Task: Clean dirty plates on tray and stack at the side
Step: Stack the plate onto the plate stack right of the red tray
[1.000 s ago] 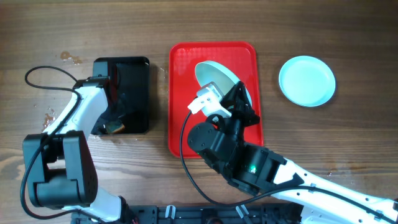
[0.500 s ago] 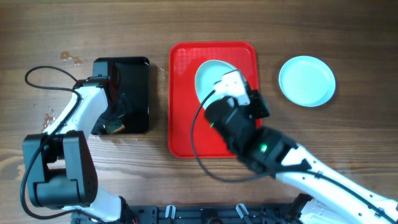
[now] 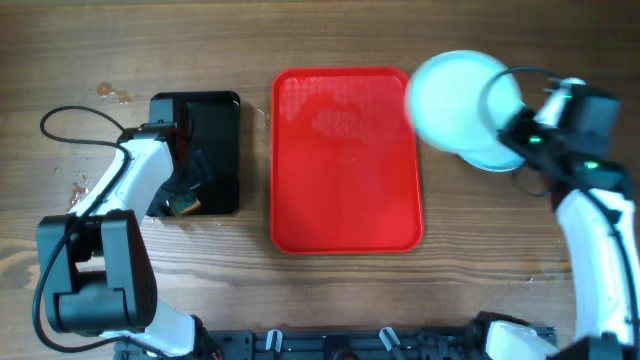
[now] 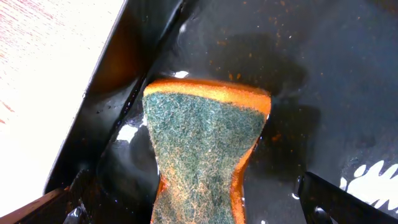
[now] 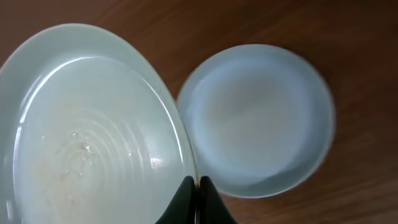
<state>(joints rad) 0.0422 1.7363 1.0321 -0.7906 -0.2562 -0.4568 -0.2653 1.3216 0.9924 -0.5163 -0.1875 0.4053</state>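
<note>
The red tray (image 3: 345, 190) lies bare in the middle of the table, with faint wet smears on it. My right gripper (image 3: 515, 135) (image 5: 198, 186) is shut on the rim of a pale-blue plate (image 3: 455, 100) (image 5: 93, 124), which hangs tilted past the tray's right edge. A second plate (image 3: 492, 158) (image 5: 261, 118) lies on the wood beneath it, partly covered in the overhead view. My left gripper (image 3: 185, 195) (image 4: 199, 208) stands open in the black tray (image 3: 215, 110), its fingers either side of a green-and-orange sponge (image 4: 202, 149) without touching it.
The black tray (image 4: 311, 74) is wet and speckled with orange crumbs. Small spill marks (image 3: 112, 93) dot the wood at the far left. A black cable loops from the left arm (image 3: 60, 125).
My right arm has swung from the red tray to the right side, carrying the plate off the tray and over the other plate. The left arm has not moved.
</note>
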